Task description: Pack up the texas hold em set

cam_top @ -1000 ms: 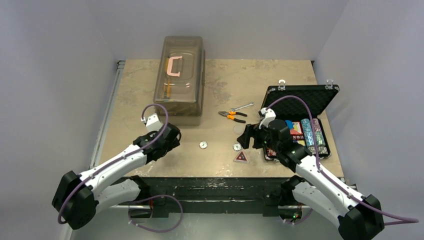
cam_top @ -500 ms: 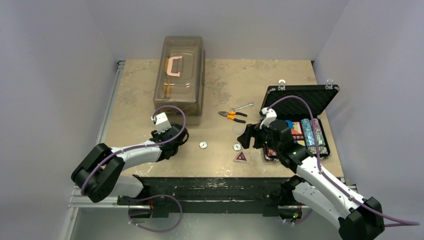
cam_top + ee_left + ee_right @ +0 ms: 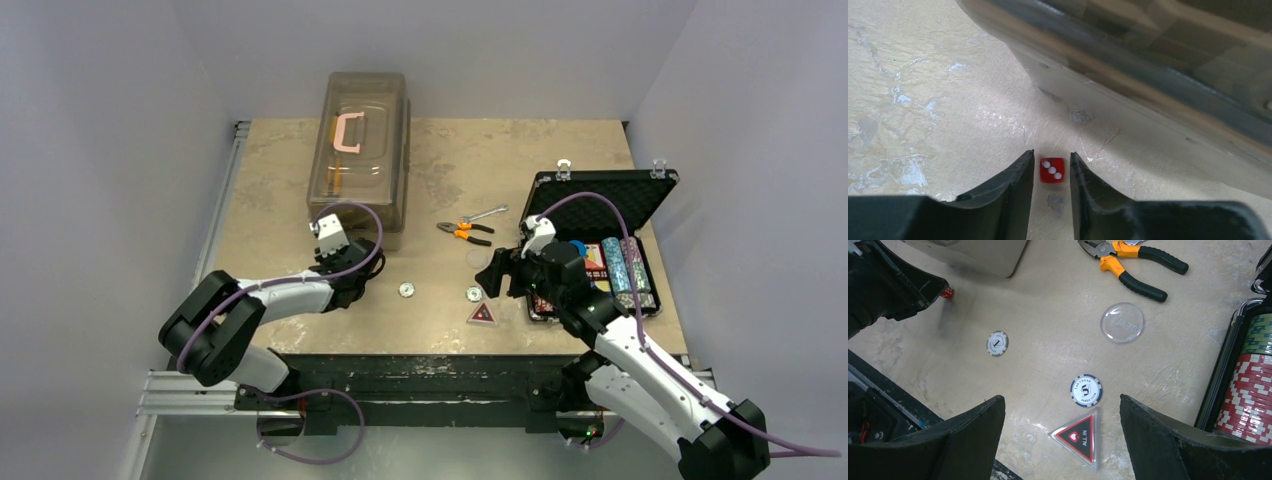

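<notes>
Hold'em pieces lie partly loose on the tabletop (image 3: 270,200) and partly stowed. Farthest left, a small red die (image 3: 1052,170) showing three pips rests on the tabletop just beside the near wall of the translucent brown box (image 3: 1148,60). The left jaws sit low on either side of the die, open only a little wider than it. A thin sliver of gap shows on each side, so they bracket it without a visible grip. To the right lies a white chip marked 1 (image 3: 997,343), then a chip marked 5 (image 3: 1086,390). The red-and-black ALL IN triangle token (image 3: 1079,436) lies just beside that second chip, on its near side. Farther back is a clear round button (image 3: 1122,322), and beyond it the orange-handled pliers (image 3: 1133,265) and a wrench (image 3: 487,213). The right jaws hang wide open above the chip marked 5 and the triangle token, holding nothing. At the far right the black case (image 3: 655,200) stands open with its lid tilted back. Rows of poker chips (image 3: 1250,400) lie on edge inside it.
</notes>
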Controlling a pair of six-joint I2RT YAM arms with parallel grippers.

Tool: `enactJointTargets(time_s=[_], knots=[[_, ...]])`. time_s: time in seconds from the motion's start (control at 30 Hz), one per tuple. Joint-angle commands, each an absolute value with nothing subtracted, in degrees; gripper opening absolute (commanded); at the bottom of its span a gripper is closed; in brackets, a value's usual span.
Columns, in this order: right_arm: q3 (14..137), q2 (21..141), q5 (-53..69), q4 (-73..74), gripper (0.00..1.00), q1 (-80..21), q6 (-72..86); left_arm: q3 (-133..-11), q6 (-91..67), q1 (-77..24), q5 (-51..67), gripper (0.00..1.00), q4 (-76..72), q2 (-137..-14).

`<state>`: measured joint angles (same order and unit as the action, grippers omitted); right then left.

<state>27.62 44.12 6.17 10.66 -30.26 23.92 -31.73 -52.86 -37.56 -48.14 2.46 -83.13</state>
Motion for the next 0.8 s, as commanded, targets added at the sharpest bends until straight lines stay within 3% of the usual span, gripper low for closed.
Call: enactJointTargets(time_s=[0.0,0.1,0.2,0.33,0.77], knots=[[27.64,43.44,7.03,8.94,0.83,-30.41,22.82,-33.9,-51.78,-37.31,-50.25,0.24,2.69,-83.45],[27.64,43.29,6.86,9.01,0.83,-30.43,22.7,-34.81,-51.71,-37.27,-50.04,0.22,4.45,-83.73],[27.63,43.14,6.72,9.05,0.83,-30.39,22.69,-37.12,-55.54,-37.32,-50.29,0.32,10.73,-84.34],[27.57,42.85,6.53,9.0,0.83,-30.37,22.66,-38.56,-56.7,-37.29,-49.95,0.39,13.34,-84.82],[27.41,42.23,6.59,9.09,0.83,-30.49,22.79,-41.7,-66.5,-37.37,-47.74,0.36,18.59,-88.39]])
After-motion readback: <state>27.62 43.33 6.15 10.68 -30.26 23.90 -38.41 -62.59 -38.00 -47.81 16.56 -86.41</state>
